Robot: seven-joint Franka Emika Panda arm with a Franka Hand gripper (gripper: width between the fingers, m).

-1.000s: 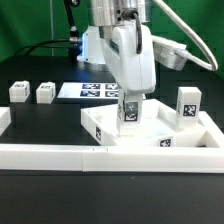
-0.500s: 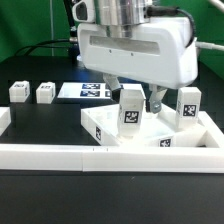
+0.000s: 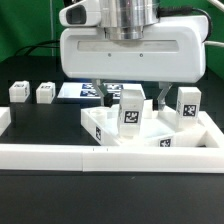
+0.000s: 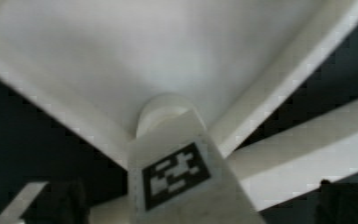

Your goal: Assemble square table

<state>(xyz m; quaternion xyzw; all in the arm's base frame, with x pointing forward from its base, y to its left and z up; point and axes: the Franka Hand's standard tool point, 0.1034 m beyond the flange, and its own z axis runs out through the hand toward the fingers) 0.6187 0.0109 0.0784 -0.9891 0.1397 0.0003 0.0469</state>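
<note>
My gripper [image 3: 133, 100] is open and holds nothing. The jaws stand on either side of an upright leg [image 3: 130, 108] at the centre of the exterior view, with a gap showing on each side. In the wrist view the leg [image 4: 176, 170] shows its tag, with the white tabletop [image 4: 247, 60] behind it.

The leg stands in the tabletop [image 3: 100, 128], lower centre of the frame, against the border wall [image 3: 60, 155]. A second leg [image 3: 189, 103] stands at centre right. Two loose legs [image 3: 17, 91] lie on the table at centre left, near the marker board [image 3: 85, 91].

Judged step: seating this leg in its corner hole.

1. Centre the jaws on the leg before closing.
2. Grip on opposite flat faces, low enough to prevent tilting.
3. Keep the leg vertical while turning.
4. Avoid side load, which could shift the tabletop off the wall.
</note>
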